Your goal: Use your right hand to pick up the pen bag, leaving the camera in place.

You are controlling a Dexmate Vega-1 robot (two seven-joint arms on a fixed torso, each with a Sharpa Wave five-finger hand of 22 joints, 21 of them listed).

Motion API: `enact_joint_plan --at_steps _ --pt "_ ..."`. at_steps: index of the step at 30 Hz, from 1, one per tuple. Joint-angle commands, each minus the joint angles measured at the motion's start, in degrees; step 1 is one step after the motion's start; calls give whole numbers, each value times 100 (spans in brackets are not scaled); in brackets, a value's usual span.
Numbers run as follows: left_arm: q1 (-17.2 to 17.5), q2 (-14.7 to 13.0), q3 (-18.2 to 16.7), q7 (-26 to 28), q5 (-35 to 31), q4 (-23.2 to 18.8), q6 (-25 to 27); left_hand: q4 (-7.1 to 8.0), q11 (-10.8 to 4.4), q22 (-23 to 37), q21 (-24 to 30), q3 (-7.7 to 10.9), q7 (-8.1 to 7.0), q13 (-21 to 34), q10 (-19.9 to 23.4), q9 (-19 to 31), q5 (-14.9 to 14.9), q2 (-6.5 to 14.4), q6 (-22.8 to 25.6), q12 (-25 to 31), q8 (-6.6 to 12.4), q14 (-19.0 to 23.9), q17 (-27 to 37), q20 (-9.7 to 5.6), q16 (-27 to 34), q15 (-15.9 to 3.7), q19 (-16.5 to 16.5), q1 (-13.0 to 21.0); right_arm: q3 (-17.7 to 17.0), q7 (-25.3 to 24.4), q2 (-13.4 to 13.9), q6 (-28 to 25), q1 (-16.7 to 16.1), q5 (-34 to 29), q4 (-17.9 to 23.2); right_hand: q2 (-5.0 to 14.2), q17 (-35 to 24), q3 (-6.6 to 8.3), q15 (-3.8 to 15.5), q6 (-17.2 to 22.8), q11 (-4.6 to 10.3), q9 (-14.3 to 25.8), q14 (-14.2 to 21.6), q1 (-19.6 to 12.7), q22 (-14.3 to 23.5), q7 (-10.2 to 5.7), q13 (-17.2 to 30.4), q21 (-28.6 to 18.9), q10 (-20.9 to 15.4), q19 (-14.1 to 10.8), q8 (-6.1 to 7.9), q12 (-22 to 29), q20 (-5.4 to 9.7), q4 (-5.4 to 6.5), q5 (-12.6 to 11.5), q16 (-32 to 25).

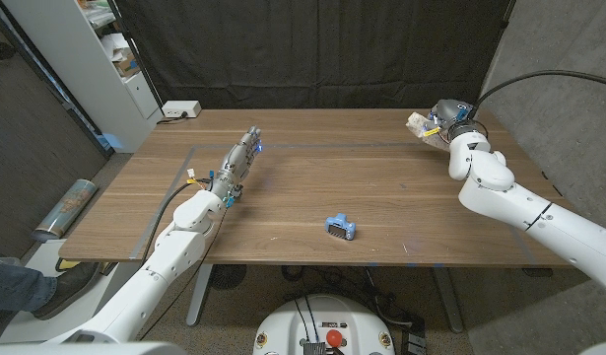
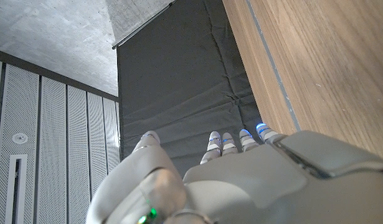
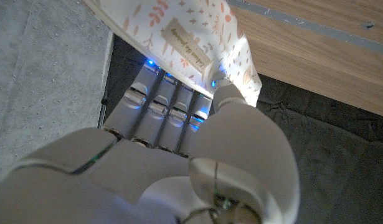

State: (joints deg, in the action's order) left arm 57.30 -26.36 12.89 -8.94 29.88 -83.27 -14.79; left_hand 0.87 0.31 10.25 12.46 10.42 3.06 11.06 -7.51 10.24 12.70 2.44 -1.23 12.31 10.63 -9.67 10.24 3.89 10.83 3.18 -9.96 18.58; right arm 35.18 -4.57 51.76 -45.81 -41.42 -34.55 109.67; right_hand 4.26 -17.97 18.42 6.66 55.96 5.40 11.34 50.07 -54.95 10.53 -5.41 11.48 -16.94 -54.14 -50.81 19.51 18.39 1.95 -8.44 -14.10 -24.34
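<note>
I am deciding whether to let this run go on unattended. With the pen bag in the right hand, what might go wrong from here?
1. The right hand seems to pinch only one edge of the pen bag, so the soft fabric might slip from the fingers.
2. In the head view the bag is at the table's far right corner; dropped there, it might land off the table.

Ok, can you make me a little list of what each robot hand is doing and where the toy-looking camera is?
right hand: holds the pen bag in its fingers, lifted at the table's far right corner
left hand: holds nothing, fingers straight, over the table's left side
camera: small and blue, sits alone on the table near the front edge
white box: at the table's far left corner
</note>
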Motion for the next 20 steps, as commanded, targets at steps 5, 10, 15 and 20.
enact_joint_plan --at_steps 5,10,15,20 --pt "-9 12 25 -61 16 49 -17 -15 -2 18 -6 1 20 17 3 10 -15 60 -12 -19 20 -90 28 28 0 -8 -151 29 -143 31 30 -22 -104 -170 250 42 -45 -5 239 54 -1 12 70 -32 14 -17 18 3 -76 18 -16 -19 32 33 48 -7" --pt "17 21 10 -76 32 56 -61 -18 -2 18 -8 0 18 17 1 10 -16 61 -8 -19 22 -94 28 28 -2 -11 -148 29 -213 24 58 -23 -166 -211 356 42 -43 -4 230 55 24 13 77 -31 15 -27 19 6 -81 25 -24 -28 35 35 58 7" --pt "47 4 -19 -82 58 31 -57 -21 -2 18 -12 -2 17 16 2 10 -16 62 -3 -19 24 -89 27 26 0 -11 -147 29 -244 43 48 -73 -211 -260 435 43 -39 -6 223 66 15 14 98 -17 15 -27 21 7 -85 28 -28 -36 33 45 66 18" --pt "80 -26 -37 -91 55 -7 -82 -24 4 19 -15 -4 18 16 0 10 -17 63 -4 -20 23 -88 27 23 1 -14 -144 29 -258 70 43 -104 -249 -313 509 42 -49 -14 219 62 26 15 119 -8 16 -28 22 5 -101 22 -37 -40 31 52 77 15"
